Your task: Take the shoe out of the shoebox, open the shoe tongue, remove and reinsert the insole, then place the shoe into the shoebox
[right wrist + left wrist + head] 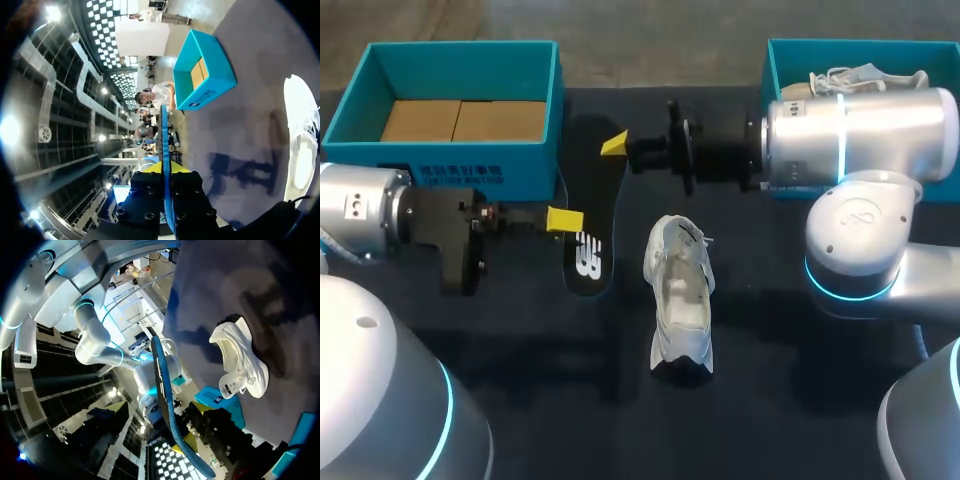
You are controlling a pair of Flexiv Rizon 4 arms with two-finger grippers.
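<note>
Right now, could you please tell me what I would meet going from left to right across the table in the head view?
Left shoebox → insole → white shoe → right shoebox.

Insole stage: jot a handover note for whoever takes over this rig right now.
Left claw: shut on the insole, near end.
Right claw: shut on its far end.
White shoe lies on the table beside the insole, outside the left shoebox, which holds no shoe.
Done: shoe out, insole removed.
Left: reinsert insole, return shoe to shoebox.
</note>
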